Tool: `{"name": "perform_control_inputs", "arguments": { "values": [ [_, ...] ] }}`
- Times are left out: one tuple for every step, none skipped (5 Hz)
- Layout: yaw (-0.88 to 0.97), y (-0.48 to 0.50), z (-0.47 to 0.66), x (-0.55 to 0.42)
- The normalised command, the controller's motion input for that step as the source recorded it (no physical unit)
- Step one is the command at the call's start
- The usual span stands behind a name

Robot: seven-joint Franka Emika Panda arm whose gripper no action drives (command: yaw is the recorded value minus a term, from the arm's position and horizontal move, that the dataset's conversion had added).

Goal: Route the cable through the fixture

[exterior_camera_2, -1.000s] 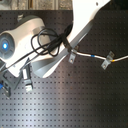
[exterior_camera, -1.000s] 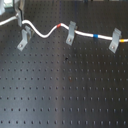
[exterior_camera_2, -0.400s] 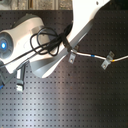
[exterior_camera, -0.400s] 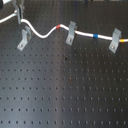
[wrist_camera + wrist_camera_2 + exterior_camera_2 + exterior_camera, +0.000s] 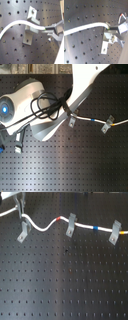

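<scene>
The white cable (image 5: 85,226) runs across the back of the board with a red-orange band (image 5: 60,217) and a blue band (image 5: 96,228). It passes the middle fixture (image 5: 71,225) and the right fixture (image 5: 115,232). My gripper (image 5: 19,211) is shut on the cable's left part, just above the left fixture (image 5: 23,232). In the first wrist view the cable (image 5: 22,23) arcs across that fixture (image 5: 29,28) into my fingers (image 5: 56,28). I cannot tell whether it sits in the notch. In the second wrist view the fixture (image 5: 107,41) lies just beside the cable (image 5: 89,26).
The black perforated board (image 5: 65,287) stretches toward the front. In the second exterior view the white arm (image 5: 75,99) with black hoses (image 5: 47,109) covers the gripper; two fixtures (image 5: 71,120) (image 5: 105,126) and the cable (image 5: 90,118) show at the second exterior view's right.
Hardly anything differs, except that the gripper has turned. The gripper stays shut on the cable above the left fixture, with at most a slight shift.
</scene>
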Motion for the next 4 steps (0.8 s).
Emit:
{"name": "perform_control_inputs", "arguments": {
  "values": [
    [0.17, 0.009, 0.0, 0.017],
    [0.17, 0.029, 0.03, 0.063],
    [0.18, -0.071, 0.65, -0.167],
    [0.04, -0.123, 0.34, -0.325]
  ]
}}
